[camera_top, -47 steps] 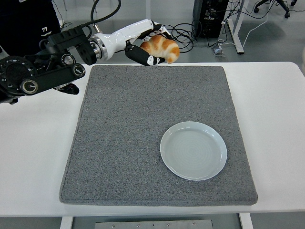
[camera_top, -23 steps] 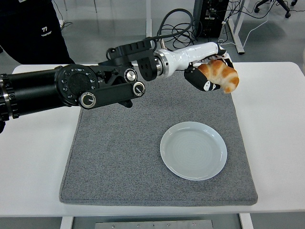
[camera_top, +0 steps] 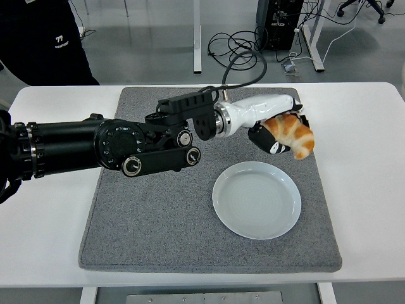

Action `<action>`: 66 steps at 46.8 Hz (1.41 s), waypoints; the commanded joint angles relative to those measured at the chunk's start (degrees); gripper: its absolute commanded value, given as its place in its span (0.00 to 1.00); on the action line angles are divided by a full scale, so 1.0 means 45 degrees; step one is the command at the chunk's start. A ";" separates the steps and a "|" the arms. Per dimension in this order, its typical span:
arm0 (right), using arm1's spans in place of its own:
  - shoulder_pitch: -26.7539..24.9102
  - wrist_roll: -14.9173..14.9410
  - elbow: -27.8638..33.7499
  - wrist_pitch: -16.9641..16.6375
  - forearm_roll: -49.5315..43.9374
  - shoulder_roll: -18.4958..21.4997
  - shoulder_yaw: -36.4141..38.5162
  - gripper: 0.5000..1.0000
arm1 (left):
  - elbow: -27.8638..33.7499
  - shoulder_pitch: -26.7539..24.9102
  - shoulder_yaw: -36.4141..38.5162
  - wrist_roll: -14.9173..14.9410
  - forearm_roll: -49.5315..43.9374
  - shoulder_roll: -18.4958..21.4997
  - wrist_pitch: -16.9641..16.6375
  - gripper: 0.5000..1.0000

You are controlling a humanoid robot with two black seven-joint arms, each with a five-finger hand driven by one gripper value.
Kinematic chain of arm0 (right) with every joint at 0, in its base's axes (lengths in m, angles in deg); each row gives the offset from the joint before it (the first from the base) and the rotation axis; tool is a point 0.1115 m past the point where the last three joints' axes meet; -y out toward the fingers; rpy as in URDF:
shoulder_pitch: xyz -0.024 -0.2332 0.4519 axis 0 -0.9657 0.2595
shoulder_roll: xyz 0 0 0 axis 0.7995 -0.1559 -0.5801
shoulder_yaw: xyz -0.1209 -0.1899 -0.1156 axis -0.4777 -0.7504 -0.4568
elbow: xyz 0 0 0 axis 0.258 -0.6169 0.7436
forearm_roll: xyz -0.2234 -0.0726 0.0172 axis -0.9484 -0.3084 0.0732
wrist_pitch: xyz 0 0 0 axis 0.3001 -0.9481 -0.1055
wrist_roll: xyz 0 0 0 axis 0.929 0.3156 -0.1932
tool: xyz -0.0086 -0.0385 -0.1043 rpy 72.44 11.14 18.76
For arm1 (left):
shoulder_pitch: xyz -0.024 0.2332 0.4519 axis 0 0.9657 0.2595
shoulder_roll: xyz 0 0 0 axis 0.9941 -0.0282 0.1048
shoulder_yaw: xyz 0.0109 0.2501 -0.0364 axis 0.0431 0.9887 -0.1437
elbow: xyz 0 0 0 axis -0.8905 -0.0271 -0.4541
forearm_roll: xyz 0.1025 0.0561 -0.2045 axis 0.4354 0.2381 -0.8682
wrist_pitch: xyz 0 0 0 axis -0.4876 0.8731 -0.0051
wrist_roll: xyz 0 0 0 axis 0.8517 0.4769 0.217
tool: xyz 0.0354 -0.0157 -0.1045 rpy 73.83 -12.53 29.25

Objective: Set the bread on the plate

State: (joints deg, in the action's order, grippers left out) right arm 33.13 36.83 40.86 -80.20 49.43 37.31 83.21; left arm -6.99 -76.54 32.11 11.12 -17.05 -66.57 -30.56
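A golden-brown bread roll (camera_top: 293, 133) is held in the air by my left hand (camera_top: 278, 133), whose fingers are shut on it. The hand hangs over the right part of the grey mat (camera_top: 158, 209), just above and beyond the far right rim of the plate. The pale blue plate (camera_top: 256, 199) lies flat and bare on the mat's right half. My left arm (camera_top: 114, 149) stretches from the left edge across the mat. No right arm shows.
The mat lies on a white table (camera_top: 361, 164). A person in dark clothing (camera_top: 44, 38) stands at the top left. Cables and a computer tower (camera_top: 278, 25) are on the floor behind the table.
My left hand has carried the bread from the mat's far edge rightward and then nearer and lower, close to the plate's far right rim. The plate has stayed put.
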 commanded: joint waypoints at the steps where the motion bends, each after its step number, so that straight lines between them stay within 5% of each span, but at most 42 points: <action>1: 0.0002 0.0000 -0.0002 -0.0001 0.0003 0.0000 0.0020 1.00 | -0.0002 0.0755 -0.0015 -0.0058 0.0572 0.0002 -0.0238 0.00; 11: 0.0002 0.0000 -0.0041 -0.0001 0.0003 0.0000 0.0020 1.00 | -0.0022 0.2085 -0.0035 -0.0351 0.1140 0.0002 -0.0727 0.00; 66: 0.0002 0.0000 -0.0100 -0.0020 0.0003 0.0000 0.0020 1.00 | -0.0120 0.3530 -0.0113 -0.0488 0.1120 0.0002 -0.1079 0.00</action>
State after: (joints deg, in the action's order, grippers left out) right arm 33.14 36.83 40.42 -80.27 49.44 37.31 83.30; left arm -7.53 -60.87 31.63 8.92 -11.88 -66.57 -35.41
